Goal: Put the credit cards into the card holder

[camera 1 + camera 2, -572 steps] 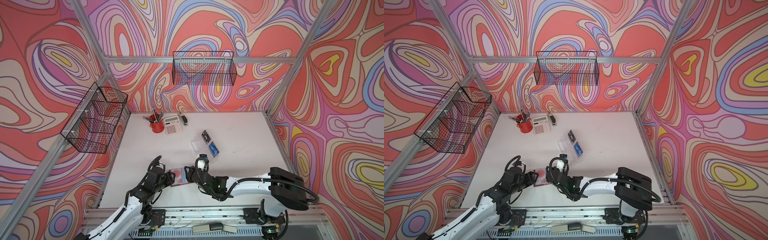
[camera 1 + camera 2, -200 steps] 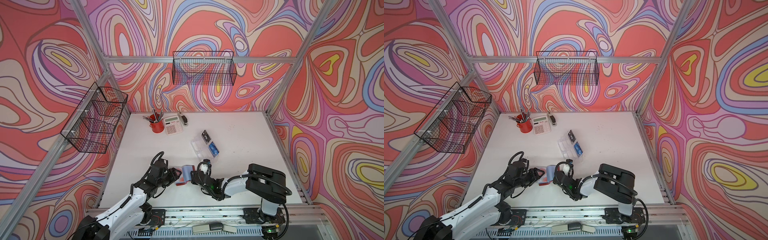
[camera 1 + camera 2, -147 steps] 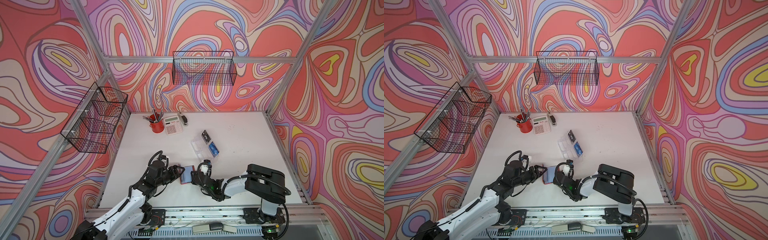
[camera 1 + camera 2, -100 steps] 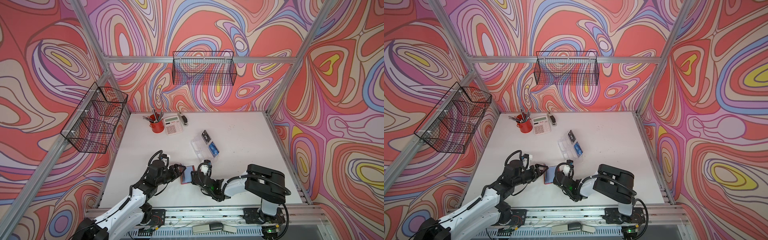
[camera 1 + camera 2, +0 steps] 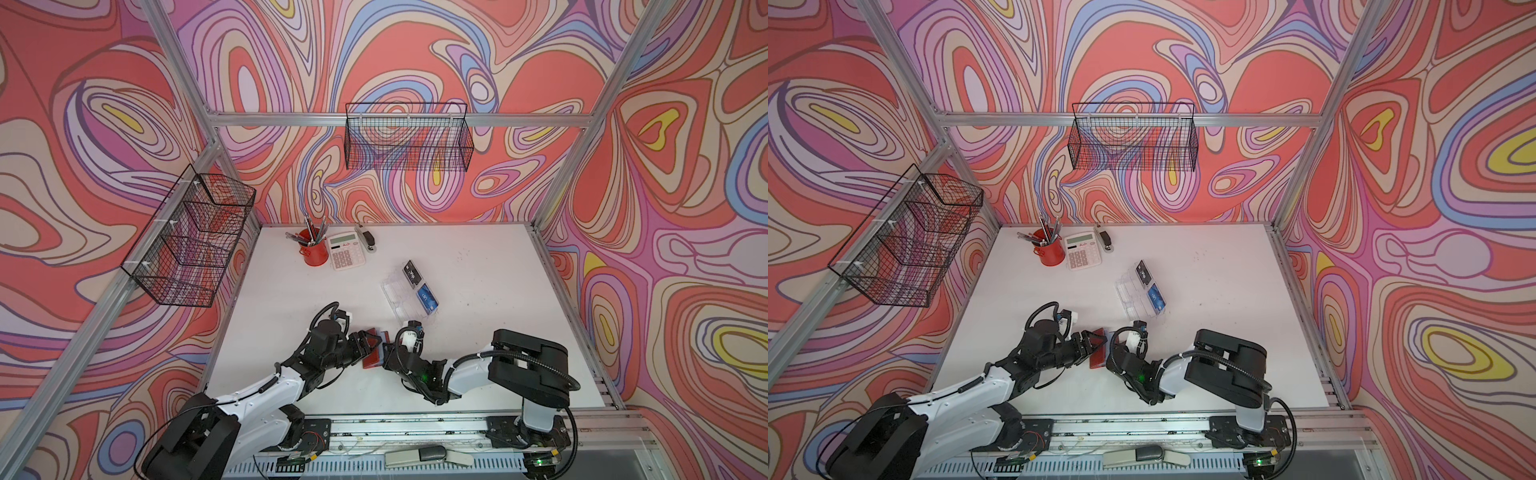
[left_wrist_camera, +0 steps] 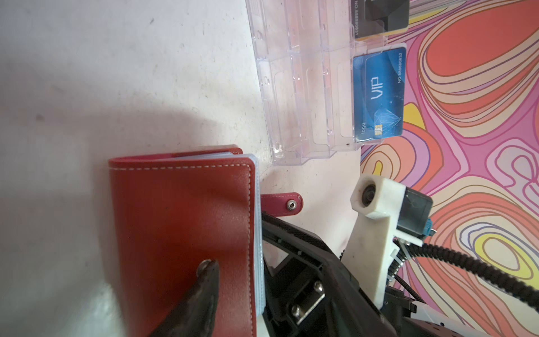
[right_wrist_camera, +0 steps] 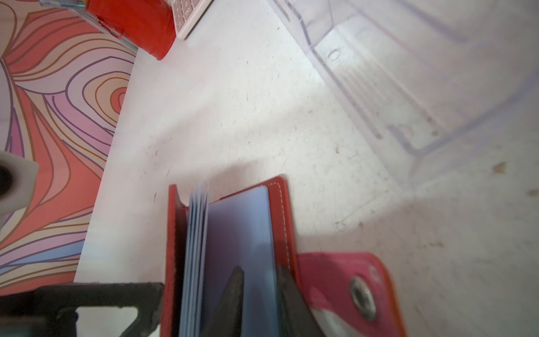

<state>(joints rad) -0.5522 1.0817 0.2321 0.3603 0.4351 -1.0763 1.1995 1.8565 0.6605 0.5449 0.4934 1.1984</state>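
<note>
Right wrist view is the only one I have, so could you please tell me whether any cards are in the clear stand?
Observer: Yes, two. A black card sits at the far end of the clear stand, and a blue card sits nearer the arms.
Operator: Thank you. And what is touching the red cover from outside?
Observer: The left hand. One finger presses on the card holder's front cover, right at its snap stud.
</note>
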